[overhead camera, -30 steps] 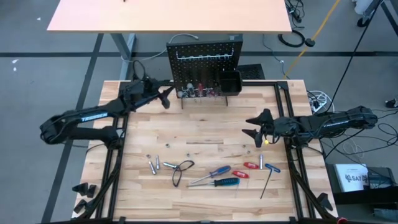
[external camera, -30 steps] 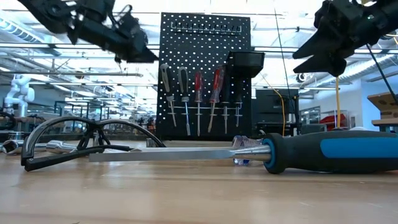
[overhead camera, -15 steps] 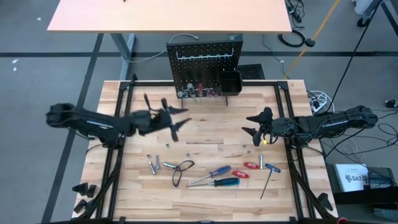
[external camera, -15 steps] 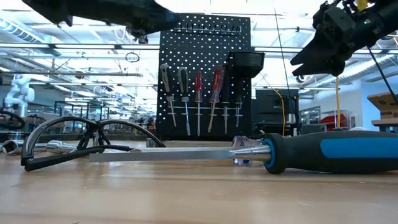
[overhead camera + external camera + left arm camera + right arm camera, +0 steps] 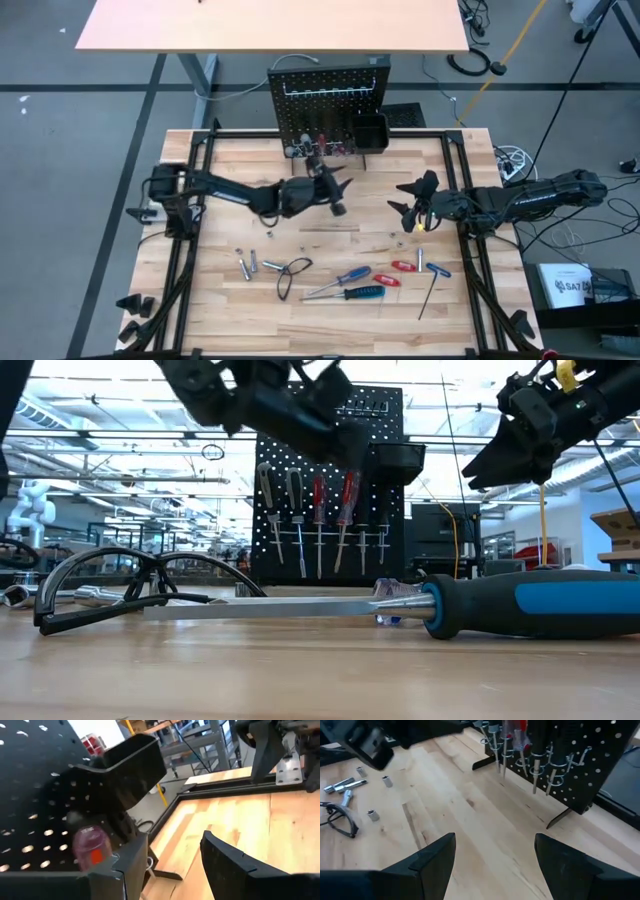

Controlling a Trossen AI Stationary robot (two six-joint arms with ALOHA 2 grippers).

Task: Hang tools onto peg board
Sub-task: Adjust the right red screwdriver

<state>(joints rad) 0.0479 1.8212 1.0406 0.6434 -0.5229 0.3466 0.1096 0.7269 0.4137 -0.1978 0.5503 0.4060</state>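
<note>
Light wooden tabletop (image 5: pixel 330 235); grey floor beyond. Nearest the front edge, the blue-handled screwdriver (image 5: pixel 347 294) lies flat, long axis left-right. The upright black perforated metal peg board (image 5: pixel 328 100) stands at the far edge. Left gripper (image 5: pixel 338 193) and right gripper (image 5: pixel 408 208), each empty with fingers apart, hover before the board.

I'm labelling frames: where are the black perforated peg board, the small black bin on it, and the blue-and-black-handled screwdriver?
Black perforated peg board (image 5: pixel 300 105), high view, bare upper panel.
Small black bin (image 5: pixel 370 131), high view, its rim.
Blue-and-black-handled screwdriver (image 5: pixel 540 603), low view, its handle.
</note>
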